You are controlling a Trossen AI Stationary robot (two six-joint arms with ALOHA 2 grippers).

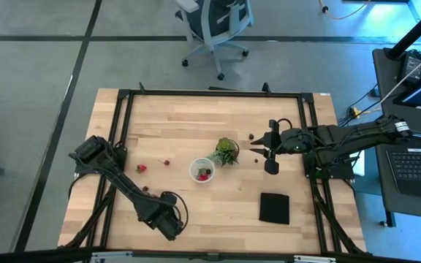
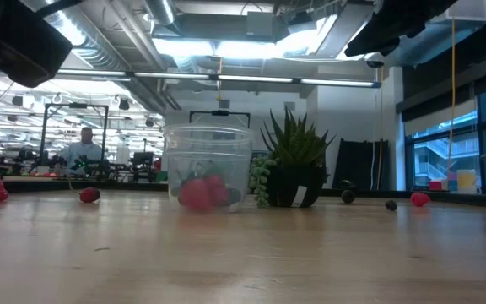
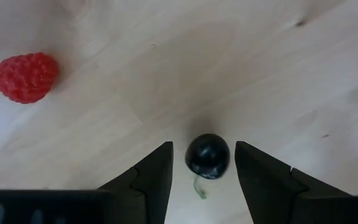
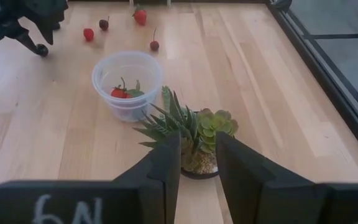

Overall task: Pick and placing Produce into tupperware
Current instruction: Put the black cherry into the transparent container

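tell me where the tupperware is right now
In the high view the tupperware sits near the table's middle, just left of the green plant, with red produce inside.

White handwritten marks on the right pincer's dark body (image 4: 67,208), seen upside down; they look like "6N" or "N9". No other legible text anywhere.

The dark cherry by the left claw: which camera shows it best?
Left wrist view: the dark cherry lies on the wood between the open left claw fingers, stem visible. High view shows only a speck there; right wrist view shows it small at the claw's tips; low view doesn't clearly show it.
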